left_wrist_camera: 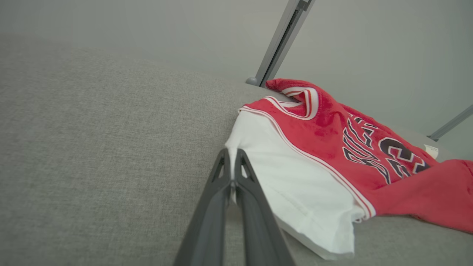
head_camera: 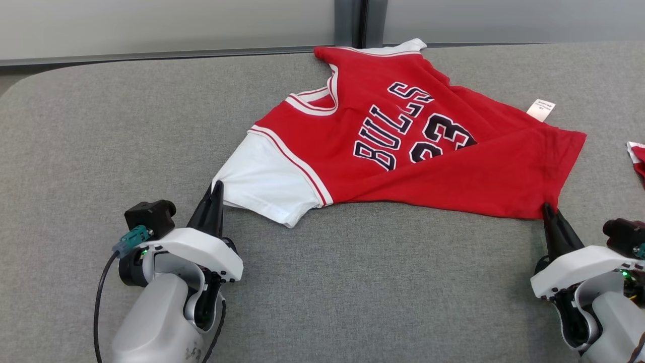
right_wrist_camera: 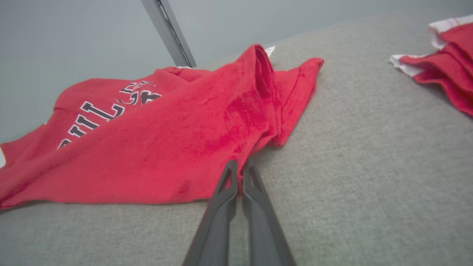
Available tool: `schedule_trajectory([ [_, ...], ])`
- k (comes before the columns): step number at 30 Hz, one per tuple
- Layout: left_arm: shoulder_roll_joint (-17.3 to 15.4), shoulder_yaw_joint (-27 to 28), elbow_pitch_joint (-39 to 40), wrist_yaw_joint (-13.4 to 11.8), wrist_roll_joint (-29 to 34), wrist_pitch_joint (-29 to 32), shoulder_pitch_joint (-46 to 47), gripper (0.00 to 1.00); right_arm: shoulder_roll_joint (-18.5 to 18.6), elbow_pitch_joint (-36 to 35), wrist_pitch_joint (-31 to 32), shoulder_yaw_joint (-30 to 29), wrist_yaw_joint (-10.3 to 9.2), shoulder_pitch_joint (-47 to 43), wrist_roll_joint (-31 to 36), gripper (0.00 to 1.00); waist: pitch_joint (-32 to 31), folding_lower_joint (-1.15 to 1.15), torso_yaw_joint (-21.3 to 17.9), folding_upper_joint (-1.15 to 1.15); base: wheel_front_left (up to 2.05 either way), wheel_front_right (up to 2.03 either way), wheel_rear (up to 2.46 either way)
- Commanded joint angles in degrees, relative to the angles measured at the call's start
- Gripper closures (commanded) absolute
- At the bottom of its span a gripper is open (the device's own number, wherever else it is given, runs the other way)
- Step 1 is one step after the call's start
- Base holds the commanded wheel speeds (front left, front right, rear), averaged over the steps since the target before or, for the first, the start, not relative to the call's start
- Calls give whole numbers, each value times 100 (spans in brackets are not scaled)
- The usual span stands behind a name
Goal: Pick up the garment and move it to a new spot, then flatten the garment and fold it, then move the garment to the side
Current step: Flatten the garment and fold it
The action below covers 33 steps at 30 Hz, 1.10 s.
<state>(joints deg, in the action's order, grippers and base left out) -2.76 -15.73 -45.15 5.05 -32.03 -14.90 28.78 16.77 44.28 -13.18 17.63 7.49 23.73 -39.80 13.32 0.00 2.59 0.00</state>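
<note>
Left end effector (head_camera: 216, 189) and right end effector (head_camera: 546, 207) pinch corners of the red-and-white fabric jersey (head_camera: 403, 146) (rumpled, unfolded); flattening and folding remain.

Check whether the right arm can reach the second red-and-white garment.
Probably yes: only bare grey upholstery separates the red-and-white garment from the right gripper, which is shut on the hem of the red basketball jersey and must release first.

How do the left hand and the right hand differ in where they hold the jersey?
The left hand pinches the jersey at its white sleeve; the right hand pinches the red hem corner. The second red garment lies nearer the right hand than the left hand. Both are shut on the jersey, low on the grey surface.
</note>
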Motion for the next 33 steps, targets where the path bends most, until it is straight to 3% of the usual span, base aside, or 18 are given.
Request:
schedule_trajectory([
  [1,-29,50,53,8,-54,-26,-8,100,93,-122,-86,55,1,26,12,100,-38,0,-3,0,0,0,0],
  [8,-78,349,668,61,-297,-36,-111,100,426,-1210,-209,-249,1,-24,388,100,-307,0,-83,0,0,0,0],
  [16,-36,517,2169,162,-1330,6,154,100,553,-2692,-209,-1031,0,36,983,100,-772,0,-141,0,0,0,0],
  [24,-27,431,4210,-917,-2027,114,493,100,592,-3441,210,-1255,1,591,1502,100,-1454,0,-221,0,0,0,0],
  [27,-25,321,4952,-1258,-1906,294,608,100,662,-3803,673,-1334,0,672,1653,100,-1546,0,-230,0,0,0,0],
  [31,-199,263,5751,-1900,-1575,703,706,100,547,-4471,1312,-1679,1,572,1735,100,-1566,0,-253,0,0,0,0],
  [33,-277,266,5896,-2050,-1516,854,740,100,498,-4663,1563,-1792,1,514,1758,100,-1537,0,-264,0,0,0,0],
])
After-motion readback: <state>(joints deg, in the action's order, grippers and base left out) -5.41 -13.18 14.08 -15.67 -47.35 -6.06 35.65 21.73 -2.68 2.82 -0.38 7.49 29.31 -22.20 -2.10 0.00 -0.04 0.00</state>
